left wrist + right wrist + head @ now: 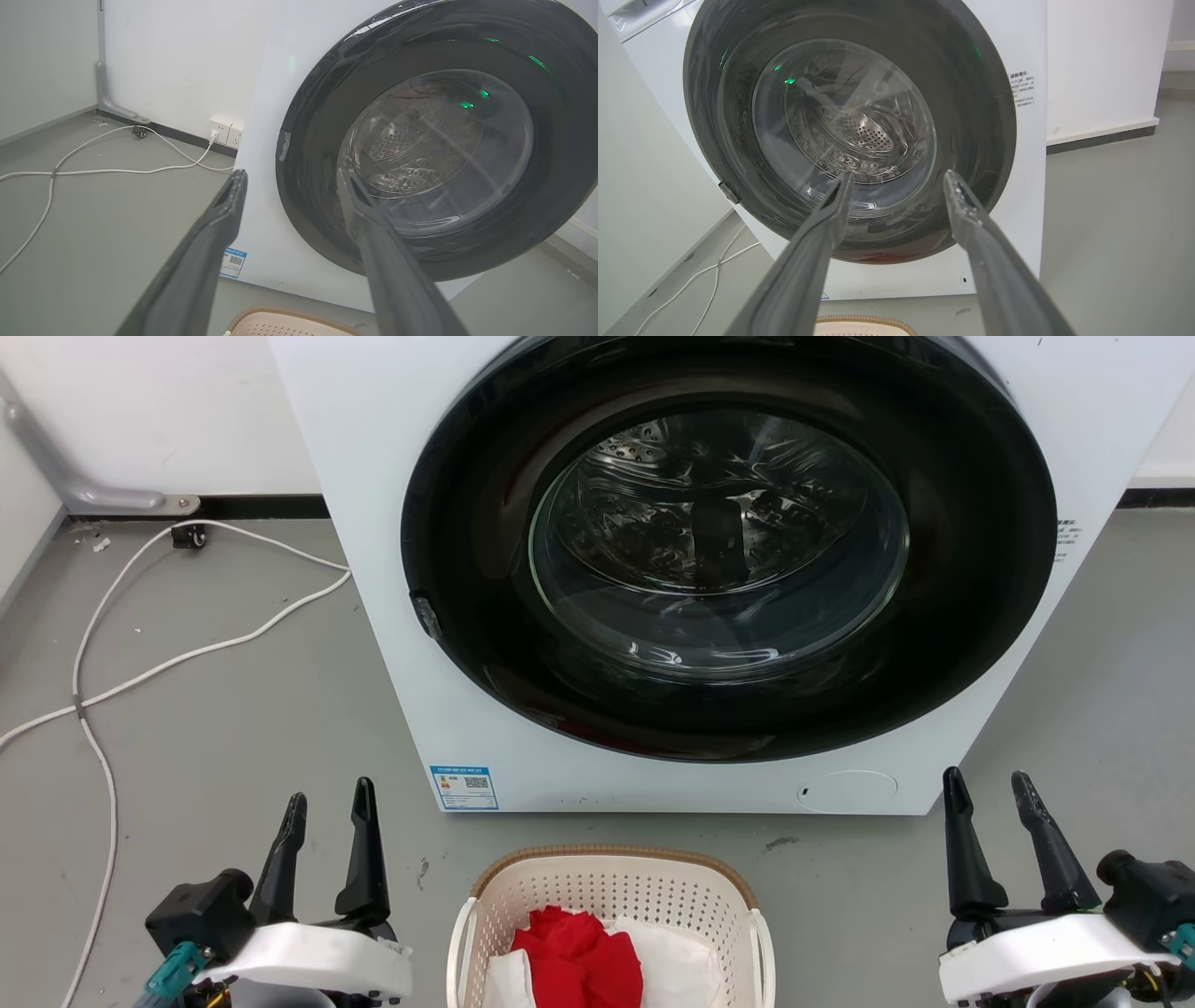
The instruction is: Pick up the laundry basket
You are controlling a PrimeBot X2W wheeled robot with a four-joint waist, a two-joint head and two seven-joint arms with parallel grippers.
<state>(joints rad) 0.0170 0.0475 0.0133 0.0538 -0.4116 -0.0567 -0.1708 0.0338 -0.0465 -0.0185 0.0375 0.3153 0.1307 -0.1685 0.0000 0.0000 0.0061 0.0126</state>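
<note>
Laundry basket (609, 889) holds one red cloth (579, 957) and two white cloths (674, 963).

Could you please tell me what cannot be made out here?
Laundry basket: near end cut off by the head view's bottom edge.
Laundry under the red cloth: hidden, head view.
Blue sticker on the washing machine: print too small, head view.
Drum behind the door glass: obscured by reflections, head view.
</note>
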